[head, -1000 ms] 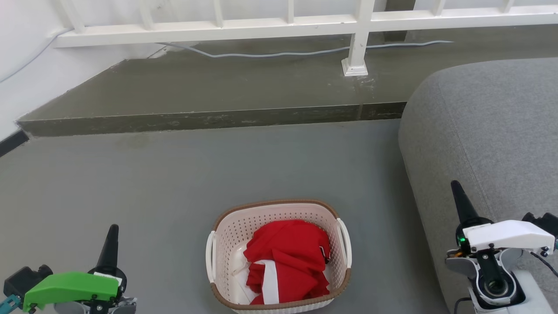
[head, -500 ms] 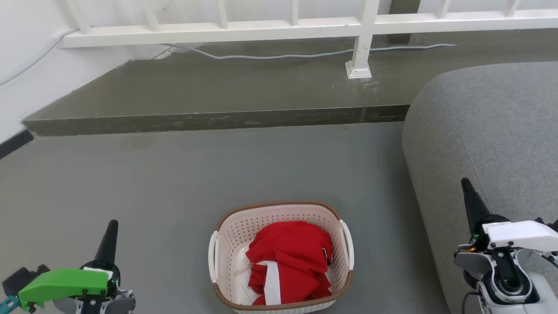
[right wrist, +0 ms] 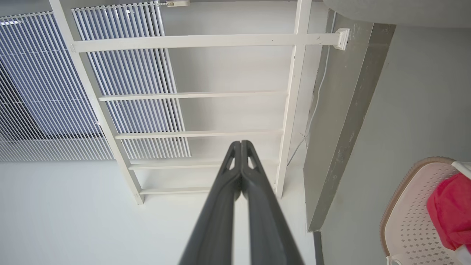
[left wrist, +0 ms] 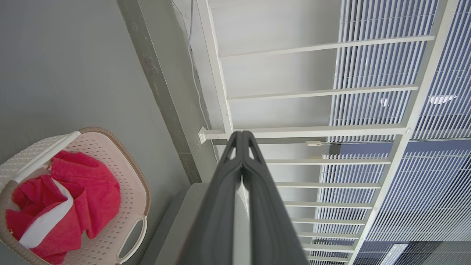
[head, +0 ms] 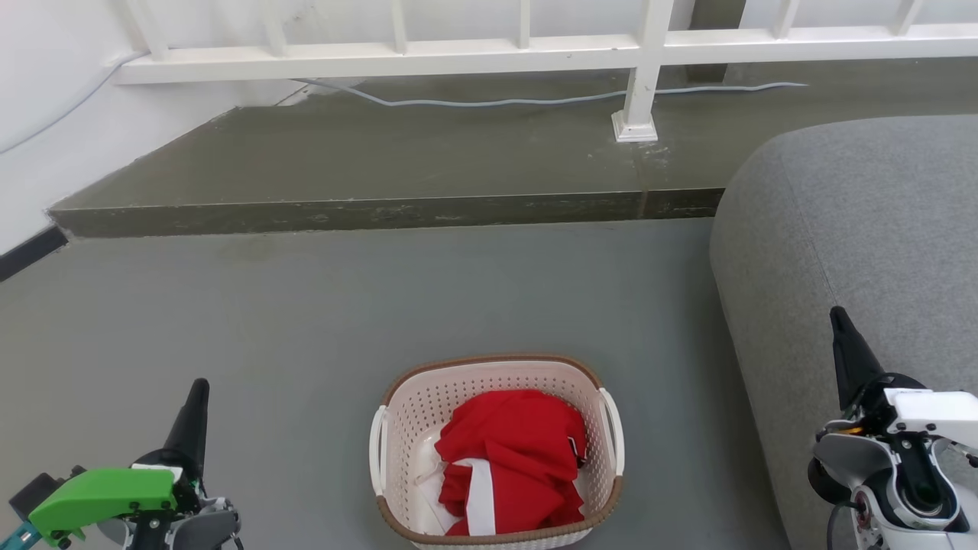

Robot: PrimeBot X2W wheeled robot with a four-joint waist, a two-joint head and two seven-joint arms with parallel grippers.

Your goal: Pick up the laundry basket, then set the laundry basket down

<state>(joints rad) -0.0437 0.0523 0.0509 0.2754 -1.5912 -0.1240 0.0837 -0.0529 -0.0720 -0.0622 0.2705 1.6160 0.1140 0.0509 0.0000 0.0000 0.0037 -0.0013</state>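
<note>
Basket (head: 416, 405) on floor (head: 382, 290), red cloth (head: 512, 443) inside. Left gripper (head: 200, 386) and right gripper (head: 838, 315) both pinched together, well apart from it.

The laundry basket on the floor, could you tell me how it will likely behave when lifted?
The laundry basket looks like rigid perforated plastic, so it should keep its shape. Holding some red clothing, it is probably light. Lifted by one loop handle alone, it would likely tilt.

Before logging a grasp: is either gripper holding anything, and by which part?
Nothing held: left gripper and right gripper are shut empty, apart from the laundry basket.
</note>
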